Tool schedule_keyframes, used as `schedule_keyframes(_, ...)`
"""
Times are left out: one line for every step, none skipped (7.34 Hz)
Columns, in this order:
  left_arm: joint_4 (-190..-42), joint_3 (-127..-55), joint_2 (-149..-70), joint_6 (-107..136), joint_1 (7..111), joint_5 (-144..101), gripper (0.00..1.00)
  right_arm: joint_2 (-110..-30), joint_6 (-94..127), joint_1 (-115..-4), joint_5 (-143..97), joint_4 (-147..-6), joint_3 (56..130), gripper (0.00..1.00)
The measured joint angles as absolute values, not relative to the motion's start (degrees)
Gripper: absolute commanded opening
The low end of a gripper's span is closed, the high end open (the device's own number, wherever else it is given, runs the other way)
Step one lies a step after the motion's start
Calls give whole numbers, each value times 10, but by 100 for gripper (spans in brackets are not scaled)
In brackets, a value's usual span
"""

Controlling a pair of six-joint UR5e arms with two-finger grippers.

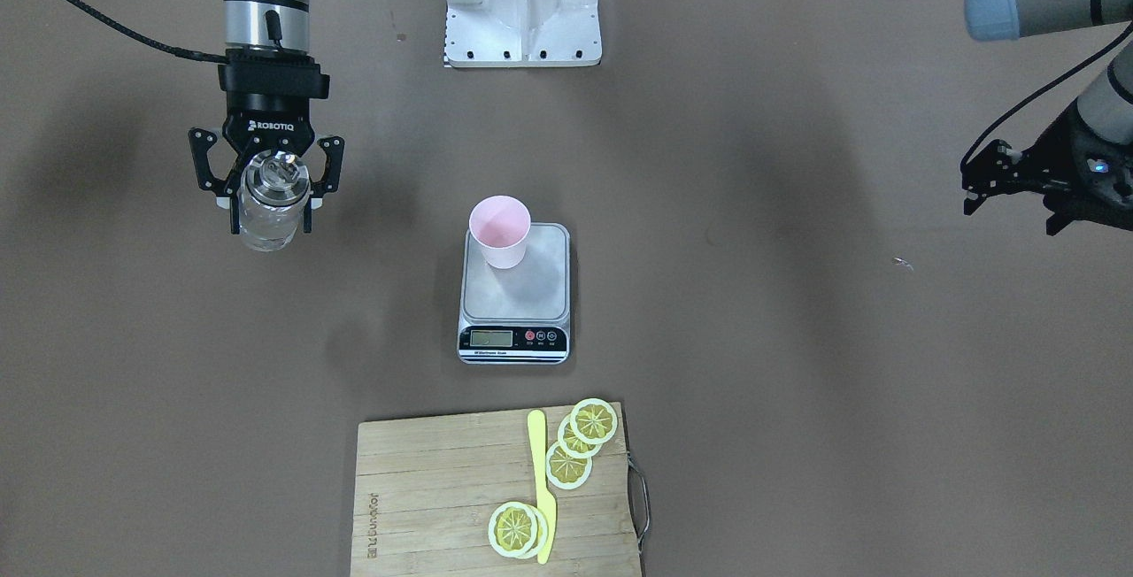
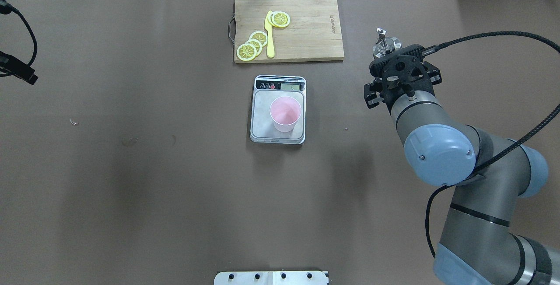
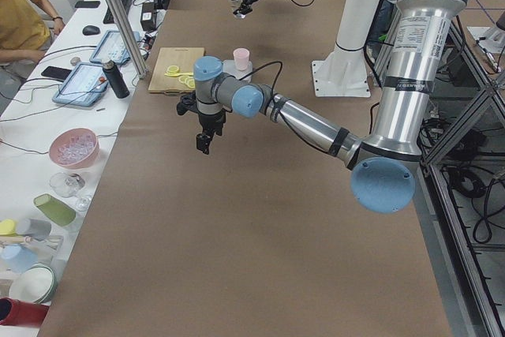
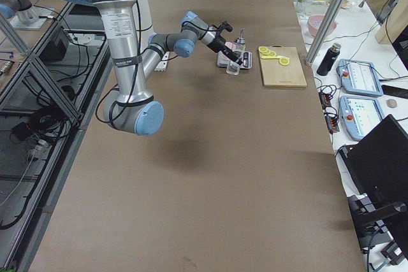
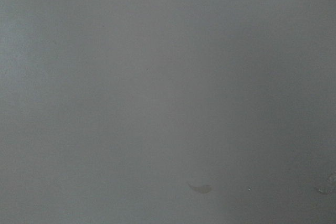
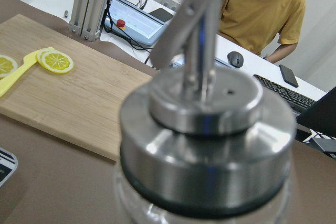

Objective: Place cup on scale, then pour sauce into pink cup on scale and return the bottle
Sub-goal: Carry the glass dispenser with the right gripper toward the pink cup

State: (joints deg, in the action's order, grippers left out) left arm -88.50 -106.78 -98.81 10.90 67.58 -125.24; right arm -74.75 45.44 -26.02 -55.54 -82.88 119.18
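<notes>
The pale pink cup (image 1: 500, 230) stands upright on the scale (image 1: 524, 298), toward the robot's end of its grey platform; it also shows in the overhead view (image 2: 285, 112). My right gripper (image 1: 270, 210) is shut on the clear glass bottle (image 1: 268, 221), which it holds upright off to the scale's side. The bottle's silver pourer top fills the right wrist view (image 6: 205, 145). I cannot make out the sauce level through the glass. My left gripper (image 1: 971, 189) is open and empty, far out at the other side of the table.
A wooden cutting board (image 1: 434, 488) with lemon slices (image 1: 580, 444) and a yellow knife (image 1: 542, 488) lies beyond the scale. The robot's white base mount (image 1: 522, 11) sits at the table edge. A person in yellow (image 6: 262, 9) sits behind the board.
</notes>
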Motion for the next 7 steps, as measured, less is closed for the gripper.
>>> schedule_keyframes(-885,-1068,-985,108,679,-1252,97,-747,454,-249,-540,-837,1193,14)
schedule_keyframes(-885,-1068,-982,108,682,-1252,97,-745,454,-238,-524,-850,1194,9)
schedule_keyframes(-885,-1068,-979,108,683,-1253,97,-740,454,-227,-509,-863,1194,9)
schedule_keyframes(-885,-1069,-975,108,684,-1253,97,-737,454,-219,-500,-870,1193,9)
schedule_keyframes(-885,-1069,-973,108,685,-1253,97,-733,454,-212,-495,-873,1192,8)
schedule_keyframes(-885,-1069,-973,108,686,-1253,97,-725,454,-207,-491,-882,1191,5)
schedule_keyframes(-886,-1069,-972,108,686,-1253,97,-711,454,-204,-489,-901,1190,5)
